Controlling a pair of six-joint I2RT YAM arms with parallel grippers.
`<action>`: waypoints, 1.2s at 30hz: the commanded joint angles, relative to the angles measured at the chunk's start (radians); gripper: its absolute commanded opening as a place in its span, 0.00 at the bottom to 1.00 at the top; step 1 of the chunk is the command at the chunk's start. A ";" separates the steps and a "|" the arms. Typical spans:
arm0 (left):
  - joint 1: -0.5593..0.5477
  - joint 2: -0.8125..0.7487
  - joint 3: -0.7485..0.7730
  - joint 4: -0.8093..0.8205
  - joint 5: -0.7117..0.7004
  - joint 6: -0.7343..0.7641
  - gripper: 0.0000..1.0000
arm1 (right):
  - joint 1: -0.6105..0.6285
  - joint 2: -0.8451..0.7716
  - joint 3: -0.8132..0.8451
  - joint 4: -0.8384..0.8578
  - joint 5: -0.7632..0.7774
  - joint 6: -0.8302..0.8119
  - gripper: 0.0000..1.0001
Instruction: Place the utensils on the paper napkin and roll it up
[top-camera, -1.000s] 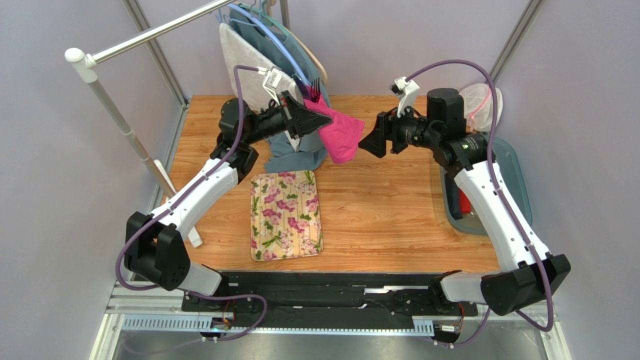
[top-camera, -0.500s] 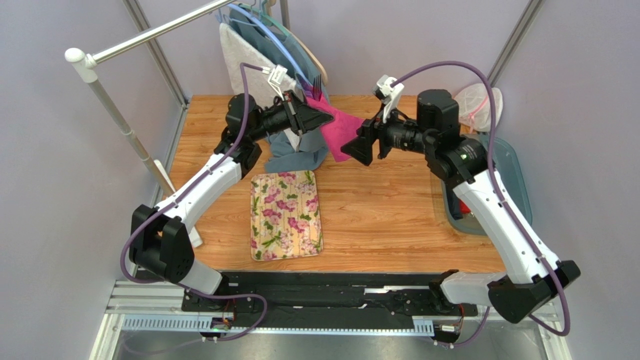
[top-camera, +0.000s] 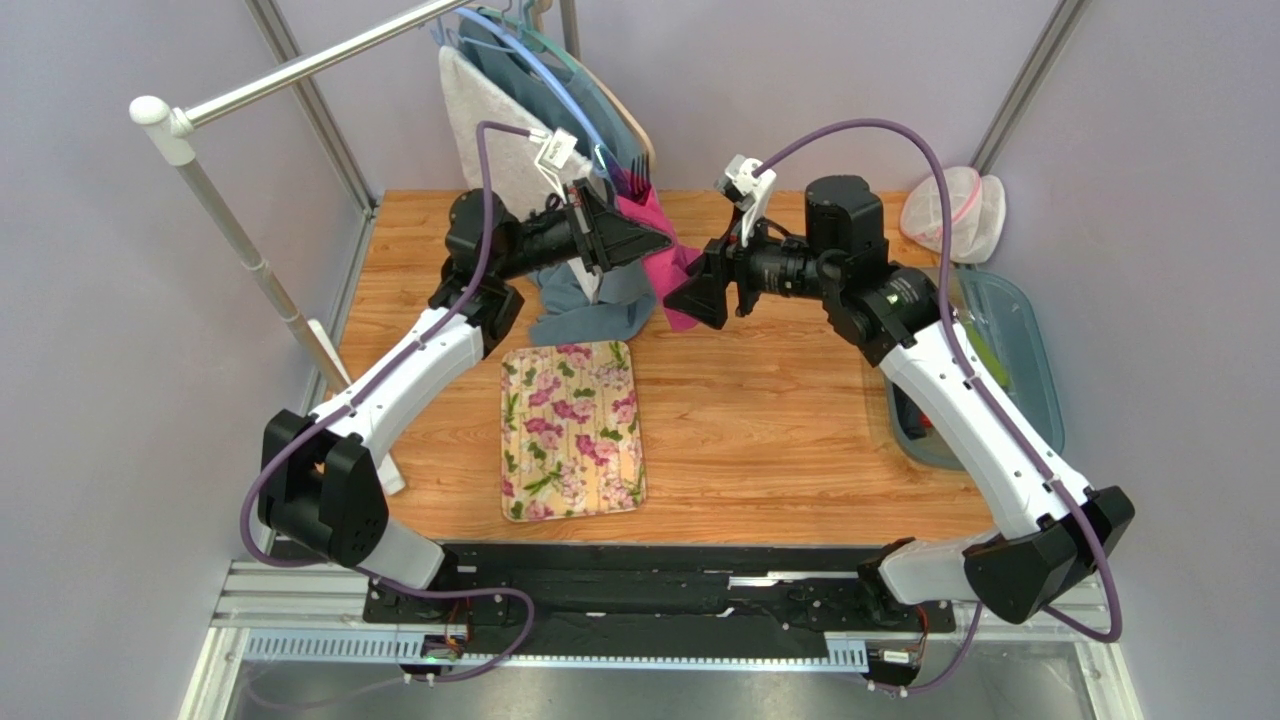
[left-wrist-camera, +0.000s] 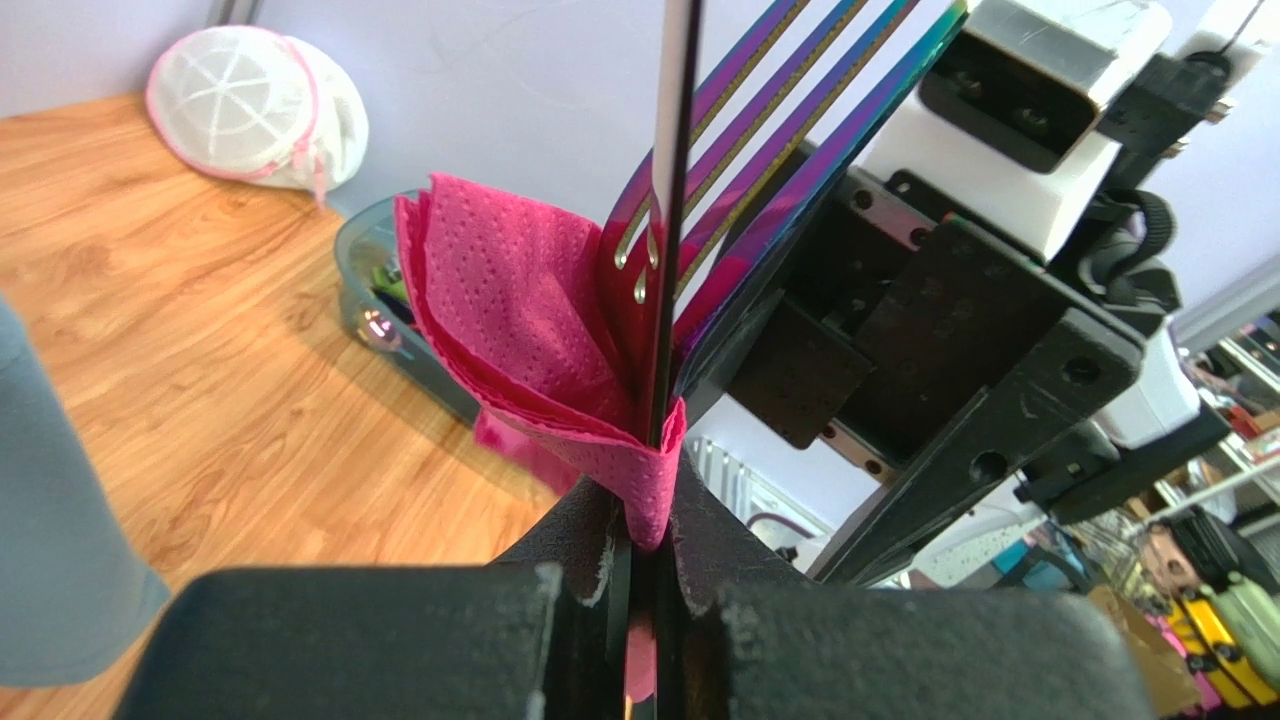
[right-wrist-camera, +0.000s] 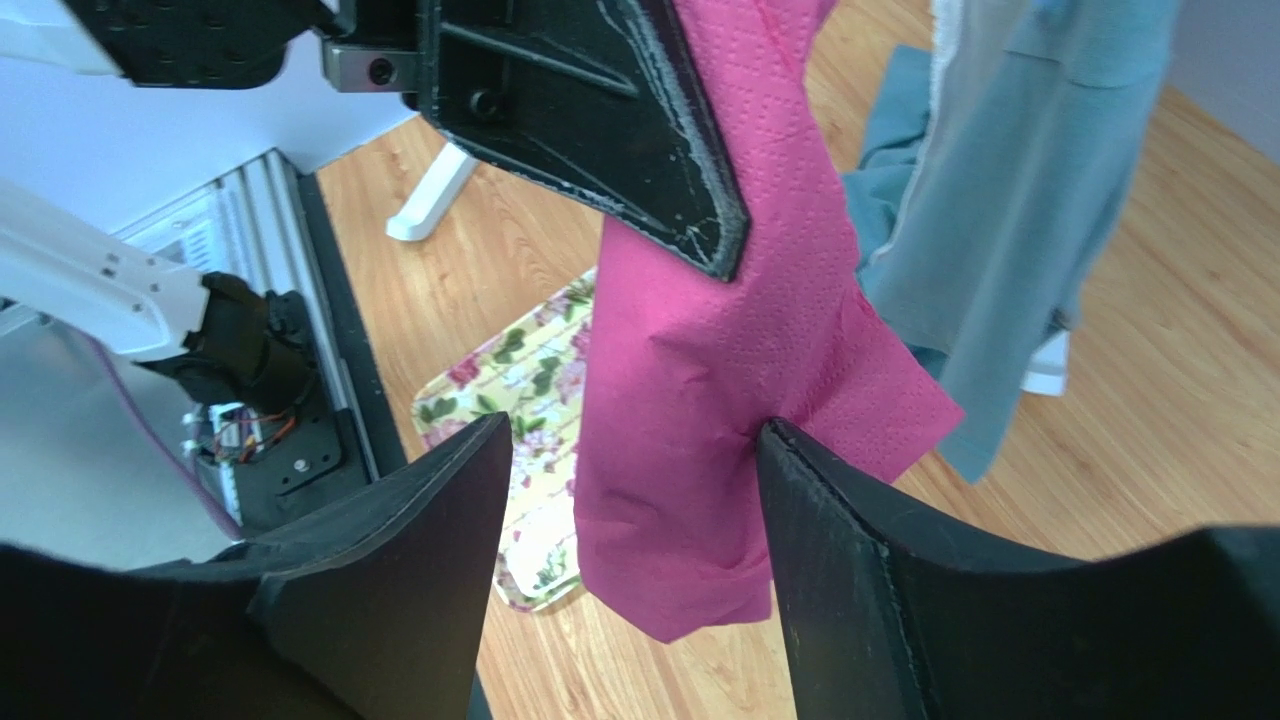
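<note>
The left pincer (left-wrist-camera: 646, 558) is squeezed almost completely together, gripping one paper napkin (left-wrist-camera: 511, 300) and the utensils (left-wrist-camera: 706, 255) tucked in its fold. The bundle is lifted clear of the wooden surface (top-camera: 766, 420), above its far part. Two pieces of cutlery can be counted there: a fork (left-wrist-camera: 781, 113) with iridescent tines, and a thin piece (left-wrist-camera: 672, 150) seen edge-on. Whether the fold hides more, I cannot tell.

The right pincer (right-wrist-camera: 631, 435) is spread wide and grips nothing. The napkin's loose end hangs down between its two fingers; one finger (right-wrist-camera: 842, 570) seems to touch the pink edge, and the other (right-wrist-camera: 406, 570) stands apart from it. In the top view the two pincers sit close together, tip toward tip, with the pink sheet between them.

On the surface lies one flowered mat (top-camera: 573, 428) near the middle, and one grey-blue cloth (top-camera: 594, 308) just beyond it — under the left pincer. One teal tray (top-camera: 1037, 338) sits at the right edge, and one white mesh bag (top-camera: 947, 210) at the far right corner.
</note>
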 joint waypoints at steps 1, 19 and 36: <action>-0.007 -0.043 0.054 0.140 0.055 -0.032 0.00 | 0.007 -0.031 -0.024 0.076 -0.112 0.024 0.64; -0.042 -0.044 0.100 0.231 0.183 -0.043 0.00 | 0.004 -0.038 -0.046 0.124 -0.133 0.075 0.58; -0.044 -0.010 0.155 0.237 0.126 -0.066 0.00 | 0.022 -0.025 -0.075 0.219 -0.348 0.216 0.34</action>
